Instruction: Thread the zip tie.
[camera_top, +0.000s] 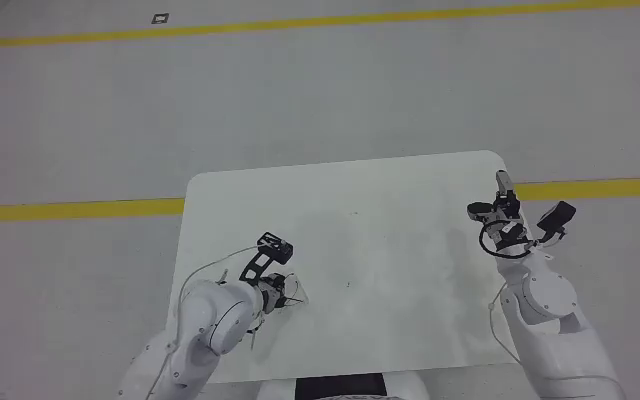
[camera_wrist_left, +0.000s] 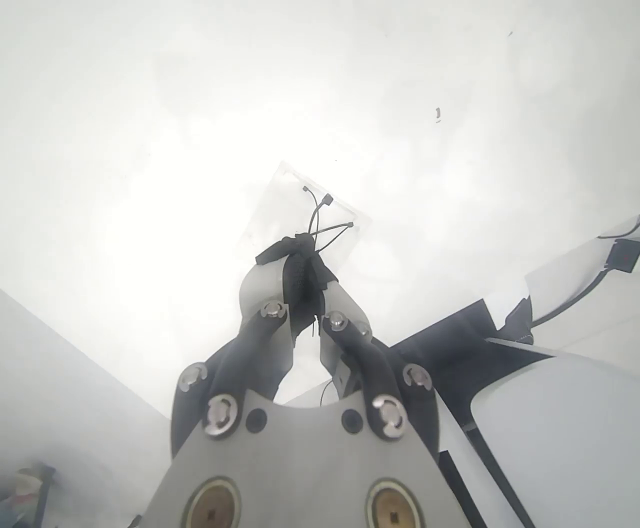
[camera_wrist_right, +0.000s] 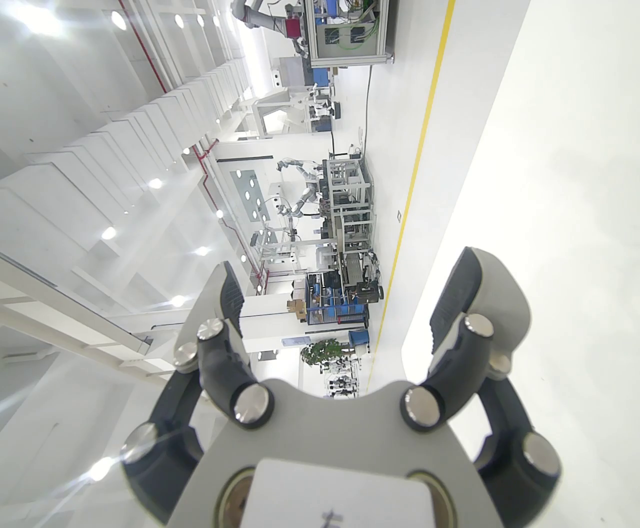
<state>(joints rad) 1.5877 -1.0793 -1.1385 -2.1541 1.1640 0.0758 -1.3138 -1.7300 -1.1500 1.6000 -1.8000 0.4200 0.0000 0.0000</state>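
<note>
Inside clear bag (camera_wrist_left: 270, 210), seemingly, zip ties (camera_wrist_left: 330, 230)

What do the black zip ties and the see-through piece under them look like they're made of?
The zip ties look like nylon plastic: thin, black and smooth, bending in springy curves out of the left gripper. The clear piece is probably thin transparent plastic, a bag or a sheet. The white table shows through it, and only its edges catch light.

Bright overhead glare, faint shadows
</note>
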